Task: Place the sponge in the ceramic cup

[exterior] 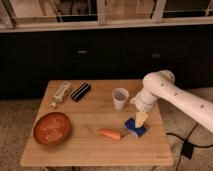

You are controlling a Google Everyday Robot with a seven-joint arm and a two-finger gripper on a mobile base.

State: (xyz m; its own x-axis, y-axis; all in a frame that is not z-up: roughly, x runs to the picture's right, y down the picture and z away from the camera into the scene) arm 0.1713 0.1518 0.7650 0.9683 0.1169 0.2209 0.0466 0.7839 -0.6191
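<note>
The blue sponge (pixel 135 127) lies on the wooden table (pixel 90 145) toward the right, just right of the orange carrot (pixel 109 134). My gripper (pixel 141 119) hangs from the white arm right over the sponge, its yellowish fingertips well above it. The white ceramic cup (pixel 120 98) stands upright a short way behind and left of the sponge, apart from the gripper.
A reddish-brown bowl (pixel 51 128) sits at the front left. At the back left lie a clear plastic bottle (pixel 61 93) and a dark rectangular object (pixel 80 91). The table's right edge is close to the sponge. Dark cabinets stand behind.
</note>
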